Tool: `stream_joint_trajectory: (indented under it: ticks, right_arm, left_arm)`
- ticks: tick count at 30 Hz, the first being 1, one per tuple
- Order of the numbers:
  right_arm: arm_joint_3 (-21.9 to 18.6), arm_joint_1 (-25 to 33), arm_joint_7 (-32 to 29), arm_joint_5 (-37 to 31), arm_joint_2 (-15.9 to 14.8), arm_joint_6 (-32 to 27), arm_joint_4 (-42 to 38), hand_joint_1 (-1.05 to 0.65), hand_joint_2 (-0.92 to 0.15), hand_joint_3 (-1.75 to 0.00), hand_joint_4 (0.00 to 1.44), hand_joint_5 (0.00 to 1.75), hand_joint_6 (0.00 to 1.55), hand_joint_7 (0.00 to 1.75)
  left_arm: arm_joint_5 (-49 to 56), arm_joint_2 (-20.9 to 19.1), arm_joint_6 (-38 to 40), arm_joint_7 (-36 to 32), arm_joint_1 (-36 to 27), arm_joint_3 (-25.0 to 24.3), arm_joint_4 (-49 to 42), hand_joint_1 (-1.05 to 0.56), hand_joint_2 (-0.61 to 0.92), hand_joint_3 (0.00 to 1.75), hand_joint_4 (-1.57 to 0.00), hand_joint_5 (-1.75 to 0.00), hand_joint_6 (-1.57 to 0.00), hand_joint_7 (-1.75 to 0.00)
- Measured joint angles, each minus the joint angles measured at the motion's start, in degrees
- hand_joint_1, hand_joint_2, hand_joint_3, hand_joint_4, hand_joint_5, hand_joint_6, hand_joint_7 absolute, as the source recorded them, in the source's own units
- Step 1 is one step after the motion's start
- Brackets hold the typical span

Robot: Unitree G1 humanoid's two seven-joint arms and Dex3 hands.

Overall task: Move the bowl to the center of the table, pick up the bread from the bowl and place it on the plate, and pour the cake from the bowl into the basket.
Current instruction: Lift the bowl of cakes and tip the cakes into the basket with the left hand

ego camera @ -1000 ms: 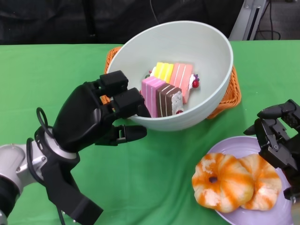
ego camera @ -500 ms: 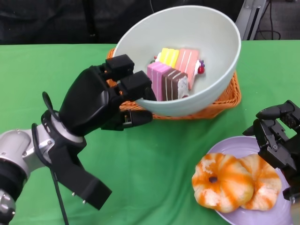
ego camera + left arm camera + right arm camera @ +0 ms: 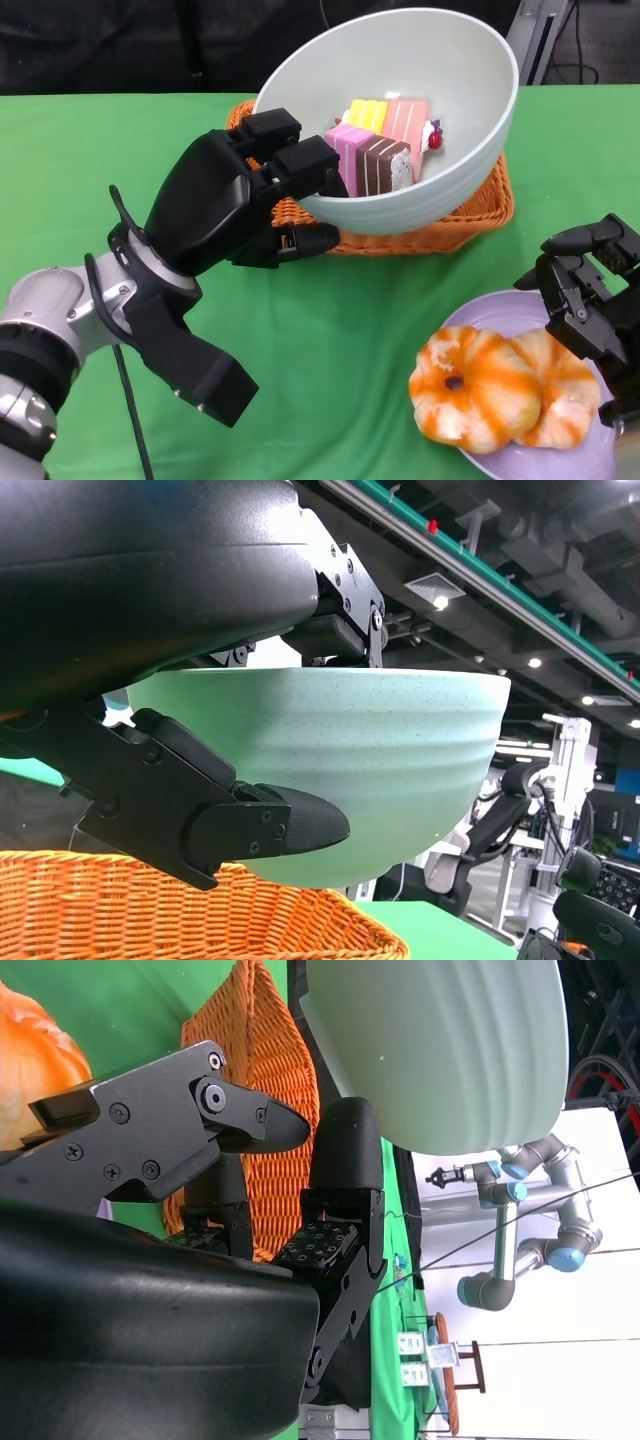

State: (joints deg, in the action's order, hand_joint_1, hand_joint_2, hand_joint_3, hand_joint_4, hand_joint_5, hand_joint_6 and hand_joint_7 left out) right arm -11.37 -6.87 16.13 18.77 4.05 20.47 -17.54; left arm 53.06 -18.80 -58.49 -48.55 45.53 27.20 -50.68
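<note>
At upper centre of the head view, the left hand grips the near rim of the pale bowl, held above the orange basket with the cake unpoured. Bread already lies on the plate, lower right; the right hand hovers beside it, fingers closed, holding nothing.

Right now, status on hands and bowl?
Left robot hand grips bowl rim, held above basket. Cake inside. Right robot hand closed by plate.

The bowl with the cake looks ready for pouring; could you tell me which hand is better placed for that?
Left. The left hand grips the bowl above the basket; the right hand hovers by the plate.
</note>
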Motion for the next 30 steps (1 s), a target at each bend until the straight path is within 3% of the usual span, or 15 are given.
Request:
stream_joint_trajectory:
  ticks: [15,18,21,30]
  right_arm:
    - [0.38,-0.78,0.39,-0.78,-0.01,0.54,-2.02,-0.11,-0.77,-0.66,0.7,1.61,0.65,1.25]
    - [0.4,-0.88,0.42,-0.79,0.02,1.26,-2.59,-0.11,-0.76,-0.67,0.7,1.61,0.64,1.27]
    - [0.4,-1.1,0.41,-0.78,0.02,1.27,-3.15,-0.11,-0.76,-0.65,0.7,1.61,0.63,1.27]
    - [0.34,-2.11,2.07,-0.34,0.04,3.29,-5.97,-0.12,-0.75,-0.68,0.7,1.63,0.62,1.29]
  left_arm:
    - [-5.09,2.34,-2.78,4.25,1.36,-0.46,-3.55,-0.15,0.83,0.68,-0.59,-1.75,-0.48,-1.62]
    - [-6.98,3.26,-3.25,6.61,1.52,-1.23,-4.29,-0.13,0.8,0.75,-0.59,-1.75,-0.5,-1.59]
    - [-8.74,4.09,-4.05,8.93,1.85,-2.08,-4.92,-0.12,0.68,0.96,-0.59,-1.75,-0.53,-1.56]
    - [-17.04,7.27,-5.69,17.41,2.68,-5.1,-7.54,-0.09,0.71,0.99,-0.59,-1.75,-0.58,-1.52]
